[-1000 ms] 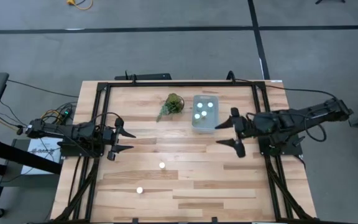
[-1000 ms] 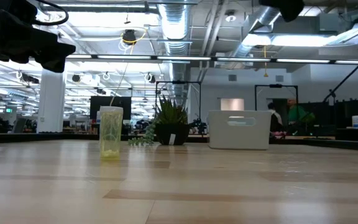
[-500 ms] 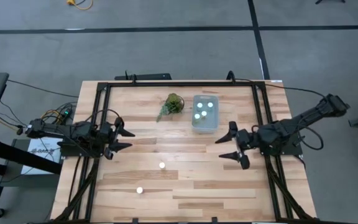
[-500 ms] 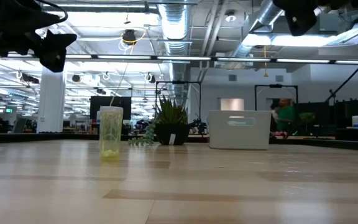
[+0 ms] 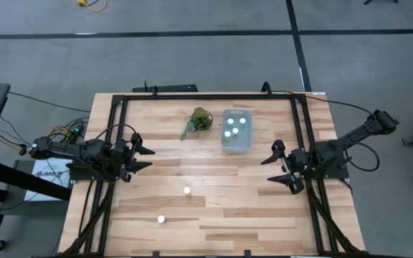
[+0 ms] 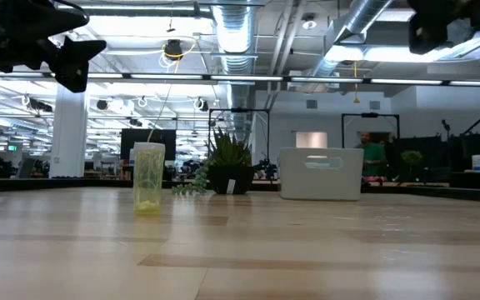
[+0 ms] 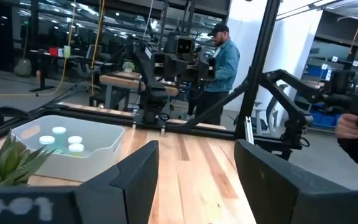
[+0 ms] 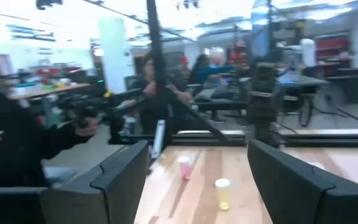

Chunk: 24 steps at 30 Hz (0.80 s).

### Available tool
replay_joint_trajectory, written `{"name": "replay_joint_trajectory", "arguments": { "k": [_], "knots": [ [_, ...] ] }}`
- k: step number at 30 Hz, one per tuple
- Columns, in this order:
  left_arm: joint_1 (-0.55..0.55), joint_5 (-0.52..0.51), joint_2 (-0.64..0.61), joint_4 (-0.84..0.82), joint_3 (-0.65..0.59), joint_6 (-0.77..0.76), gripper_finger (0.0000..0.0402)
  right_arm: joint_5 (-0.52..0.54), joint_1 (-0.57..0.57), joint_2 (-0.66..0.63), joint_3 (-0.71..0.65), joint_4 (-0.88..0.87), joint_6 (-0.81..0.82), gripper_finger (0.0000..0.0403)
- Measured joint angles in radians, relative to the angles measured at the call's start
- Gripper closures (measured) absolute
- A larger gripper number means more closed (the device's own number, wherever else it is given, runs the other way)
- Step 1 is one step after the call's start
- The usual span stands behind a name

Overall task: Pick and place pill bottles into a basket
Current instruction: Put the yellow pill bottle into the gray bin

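Note:
The pale basket stands at the table's far middle and holds four white-topped pill bottles; the left wrist view also shows them. Two more bottles stand upright on their bases on the bare table, one near the middle and one closer to the near edge. The right wrist view shows both. My left gripper is open and empty at the table's left side. My right gripper is open and empty, right of and nearer than the basket.
A green plant sprig lies just left of the basket. A black frame runs round the table. People stand in the room beyond the table. In the low view one translucent yellow bottle stands left of the plant.
My right gripper has drawn back from beside the basket toward the table's right and near edges, staying open and empty. The bottles and the basket have not moved.

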Motion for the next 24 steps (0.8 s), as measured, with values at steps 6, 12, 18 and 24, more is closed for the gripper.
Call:
{"name": "replay_joint_trajectory", "arguments": {
  "k": [6, 12, 18, 24],
  "knots": [
    [0.000, -0.030, 0.000, -0.008, 0.000, 0.000, 0.0203, -0.060, -0.002, -0.132, -0.083, 0.001, -0.027, 0.0133],
    [0.000, -0.057, 0.000, -0.006, 0.001, -0.001, 0.0203, -0.096, -0.002, -0.246, -0.166, 0.059, -0.082, 0.0133],
    [0.000, -0.058, 0.007, 0.022, 0.002, -0.029, 0.0203, -0.097, -0.002, -0.293, -0.176, -0.007, -0.106, 0.0133],
    [-0.031, -0.069, 0.115, 0.126, 0.002, -0.036, 0.0203, -0.077, -0.021, -0.303, -0.177, -0.123, -0.066, 0.0133]
  ]
}}
